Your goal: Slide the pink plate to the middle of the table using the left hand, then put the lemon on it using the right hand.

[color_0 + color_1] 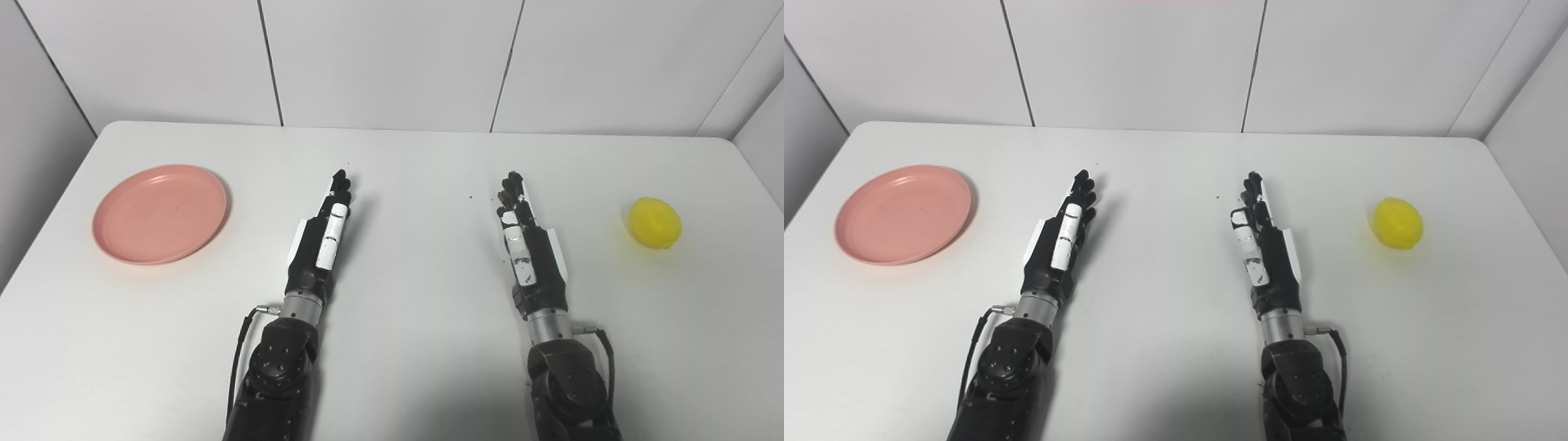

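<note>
both hands (324,236) empty, unlabelled

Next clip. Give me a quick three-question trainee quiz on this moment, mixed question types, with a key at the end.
1. True or false: the lemon already lies on the pink plate.
2. Multiple choice: where is the pink plate? A) middle of the table B) on the table's left side, beyond the left hand C) under the right hand
3. Fill in: both hands are ____, fingers stretched forward, holding nothing.

Key:
1. False. The lemon sits alone on the table's right side, apart from the right hand.
2. B.
3. open.
</note>
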